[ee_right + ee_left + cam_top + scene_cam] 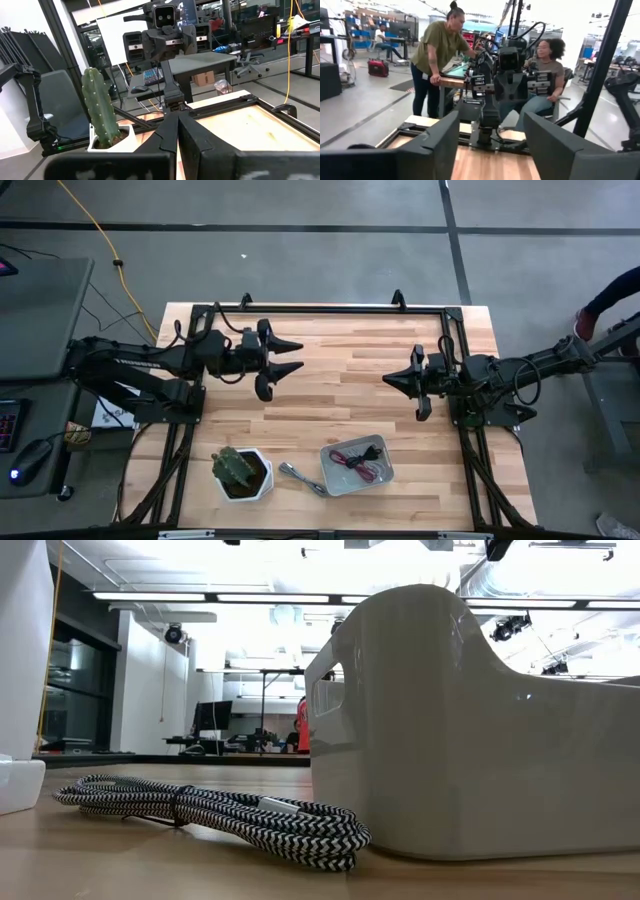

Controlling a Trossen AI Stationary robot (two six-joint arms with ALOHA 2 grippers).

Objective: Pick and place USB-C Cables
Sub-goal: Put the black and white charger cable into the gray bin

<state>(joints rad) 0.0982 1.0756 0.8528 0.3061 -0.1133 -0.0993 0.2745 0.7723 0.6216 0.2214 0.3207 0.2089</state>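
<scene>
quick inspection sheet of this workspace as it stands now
surface: wooden table, black frame around it
job's things: maroon cable and black cable in the grey bin; silver-grey cable on the table beside it
clutter: potted cactus
grippers: left gripper above the table, jaws open, empty; right gripper above the table, jaws shut, empty
cables: yellow cord on the floor
surroundings: two people beyond the table in the left wrist view
</scene>
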